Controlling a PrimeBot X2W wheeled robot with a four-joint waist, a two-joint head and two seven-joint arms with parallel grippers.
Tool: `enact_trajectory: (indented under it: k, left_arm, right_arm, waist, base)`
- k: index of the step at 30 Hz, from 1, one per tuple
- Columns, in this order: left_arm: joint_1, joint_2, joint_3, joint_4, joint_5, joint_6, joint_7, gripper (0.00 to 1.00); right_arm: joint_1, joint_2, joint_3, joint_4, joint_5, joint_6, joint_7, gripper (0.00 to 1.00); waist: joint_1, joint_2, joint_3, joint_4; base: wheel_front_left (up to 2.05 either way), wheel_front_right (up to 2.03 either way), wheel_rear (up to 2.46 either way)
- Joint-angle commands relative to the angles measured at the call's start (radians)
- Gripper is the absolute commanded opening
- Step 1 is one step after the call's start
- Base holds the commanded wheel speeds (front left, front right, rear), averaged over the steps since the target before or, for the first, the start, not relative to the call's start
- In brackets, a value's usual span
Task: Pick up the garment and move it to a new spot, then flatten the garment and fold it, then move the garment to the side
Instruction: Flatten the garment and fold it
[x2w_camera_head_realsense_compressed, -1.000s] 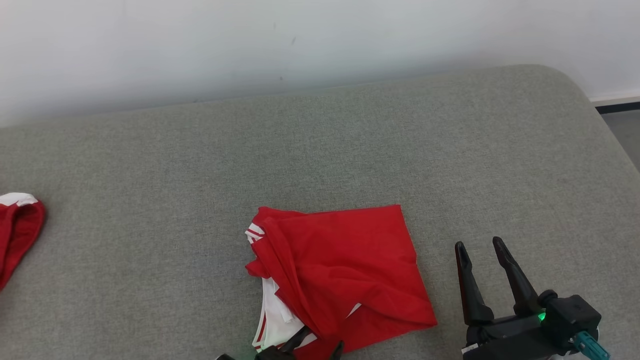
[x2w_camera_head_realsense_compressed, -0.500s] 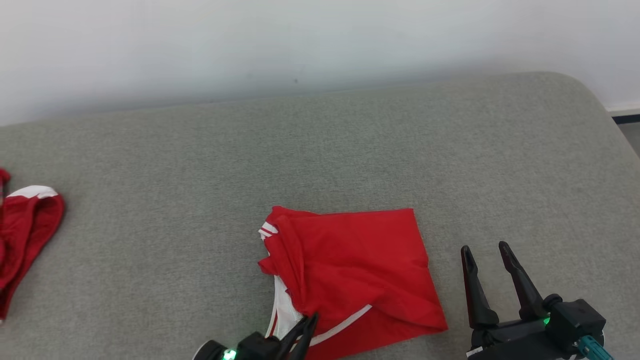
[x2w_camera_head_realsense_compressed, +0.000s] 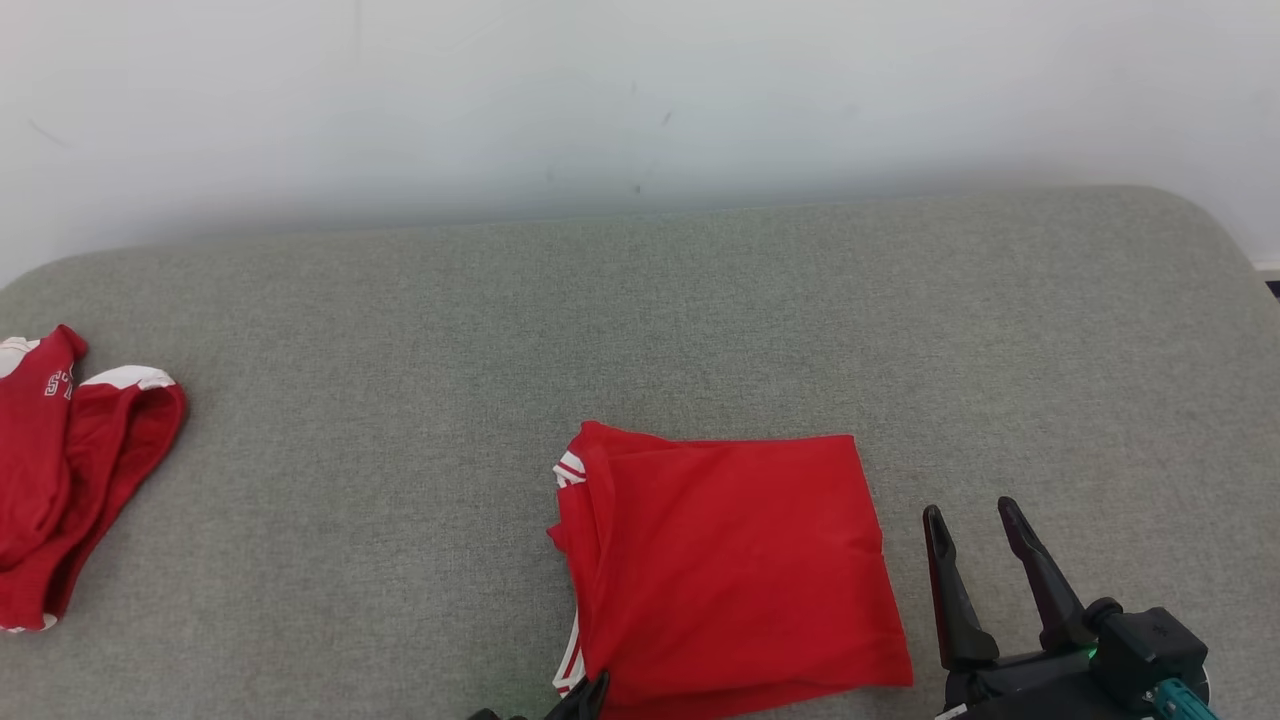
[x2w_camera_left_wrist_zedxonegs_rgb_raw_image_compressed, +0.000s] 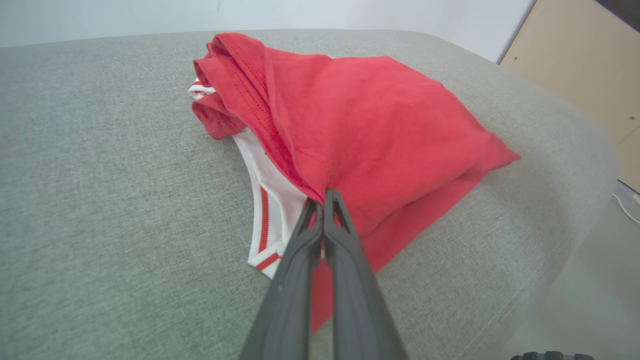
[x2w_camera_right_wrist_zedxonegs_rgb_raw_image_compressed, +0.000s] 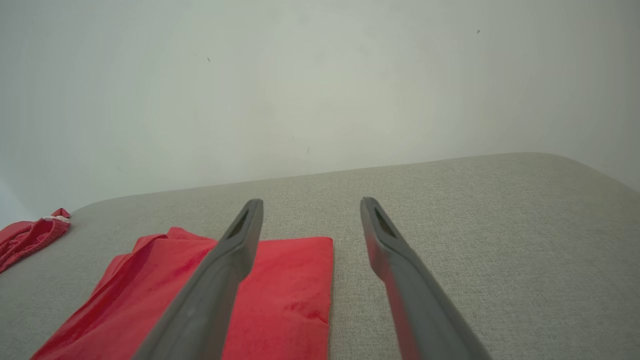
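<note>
- Grey cushion (x2w_camera_head_realsense_compressed: 400, 350), near edge: left gripper (x2w_camera_head_realsense_compressed: 592, 692), open a second ago, now pinches the folded garment (x2w_camera_head_realsense_compressed: 730, 560) at its near-left hem, likely ready for the sideways move.
- Beyond: right gripper (x2w_camera_head_realsense_compressed: 975, 520) spread wide, empty, just beside it.
- Far left: second red garment (x2w_camera_head_realsense_compressed: 60, 470).

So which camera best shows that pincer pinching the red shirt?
The left wrist view: the left pincer is shut on the shirt at its near edge, seen close. The head view shows its tip at the bottom edge. The right wrist view shows flat red cloth behind the open right pincer.
</note>
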Motion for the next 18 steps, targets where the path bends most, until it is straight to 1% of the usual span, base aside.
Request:
enact_trajectory:
  k: [1, 2, 3, 4, 7, 10, 18]
  left_arm:
    - [0.015, -0.002, 0.005, 0.013, -0.004, 0.002, -0.004, 0.0]
    - [0.018, -0.006, 0.006, 0.019, -0.001, 0.002, -0.004, 0.17]
    - [0.02, -0.01, 0.006, 0.024, -0.002, 0.002, -0.004, 0.54]
    - [0.022, -0.012, 0.008, 0.03, -0.001, 0.002, -0.004, 1.0]
    - [0.024, -0.018, 0.034, 0.034, 0.005, 0.002, -0.004, 1.0]
    - [0.046, -0.026, 0.089, -0.001, 0.013, 0.008, -0.004, 1.0]
    - [0.089, -0.023, 0.26, -0.138, 0.053, 0.027, -0.004, 1.0]
  right_arm:
    - [0.004, -0.005, 0.002, 0.001, 0.004, -0.002, 0.0, 1.0]
    - [0.005, -0.006, 0.003, 0.003, 0.005, -0.002, 0.0, 1.0]
    - [0.005, -0.007, 0.004, 0.005, 0.006, -0.002, 0.0, 1.0]
    - [0.007, -0.009, 0.005, 0.007, 0.005, -0.002, 0.0, 1.0]
    - [0.011, -0.011, 0.003, 0.01, 0.006, -0.002, 0.0, 1.0]
    - [0.016, -0.014, -0.007, 0.007, 0.003, -0.002, 0.0, 1.0]
    - [0.017, -0.008, -0.013, -0.011, -0.009, -0.002, 0.0, 1.0]
  waist:
    - [0.0, 0.0, -0.003, -0.002]
    - [0.0, 0.0, -0.004, -0.003]
    - [0.0, 0.0, -0.006, -0.004]
    - [0.0, 0.0, -0.008, -0.005]
    - [0.0, 0.0, -0.015, -0.006]
    - [0.0, 0.0, -0.025, 0.003]
    - [0.0, 0.0, -0.04, 0.033]
  base:
    - [0.0, 0.0, 0.0]
    - [0.0, 0.0, 0.0]
    - [0.0, 0.0, 0.0]
    - [0.0, 0.0, 0.0]
    - [0.0, 0.0, 0.0]
    - [0.0, 0.0, 0.0]
    - [0.0, 0.0, 0.0]
